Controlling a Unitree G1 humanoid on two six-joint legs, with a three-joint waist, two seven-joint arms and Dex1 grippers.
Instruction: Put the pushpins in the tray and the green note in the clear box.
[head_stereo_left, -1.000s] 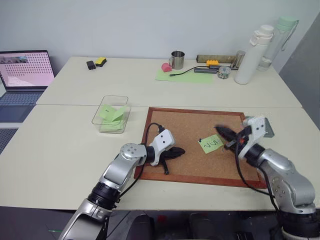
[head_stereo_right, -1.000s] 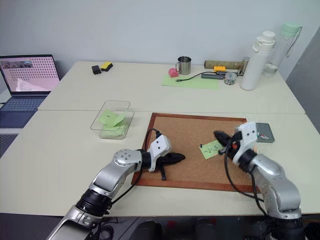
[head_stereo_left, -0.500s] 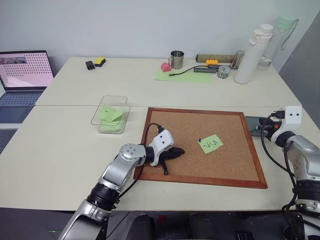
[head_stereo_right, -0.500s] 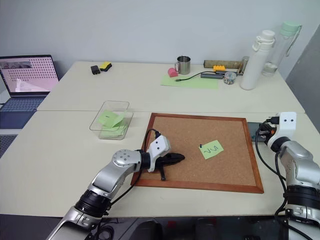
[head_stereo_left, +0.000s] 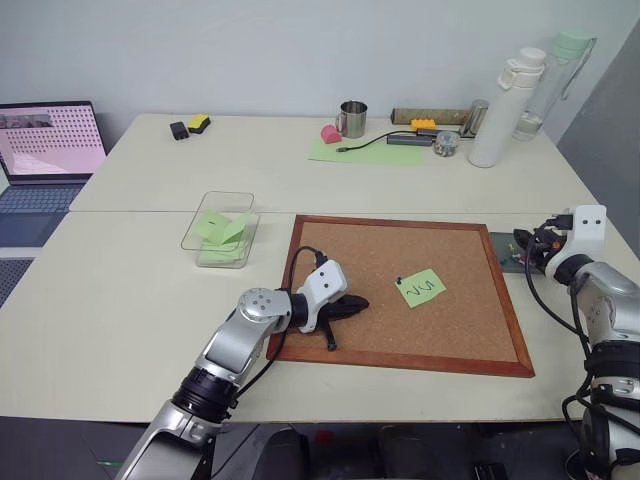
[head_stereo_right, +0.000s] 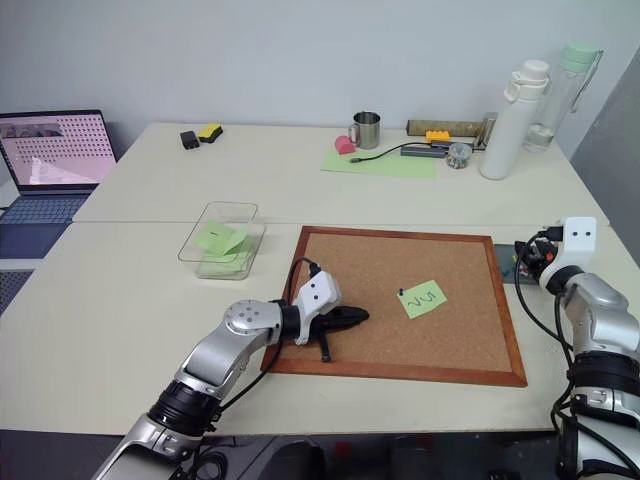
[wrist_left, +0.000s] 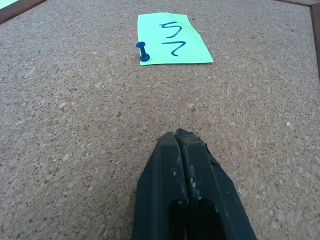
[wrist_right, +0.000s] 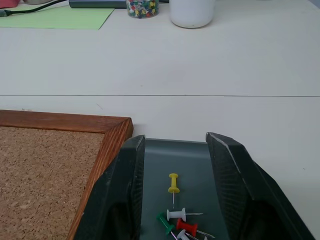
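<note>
R gripper (wrist_right: 172, 190) parted w/ nothing between the fingers, hovering over the small flat dark grey tray (wrist_right: 195, 155) just off the right edge of the wood-framed corkboard (head_stereo_left: 380, 250). Pins already lie in it: yellow, white, green, red.

Left on the board: small square light green note w/ dark scribble (wrist_left: 171, 39), held by one dark blue pushpin (wrist_left: 144, 53) at its corner.

L gripper (wrist_left: 176, 142) clenched, empty, resting on the cork. Note + pin lie straight ahead of its tips, to the right in scene, so L is nearer imo. Transparent rectangular plastic box (head_stereo_left: 220, 228) sits far-left, off the board.
</note>
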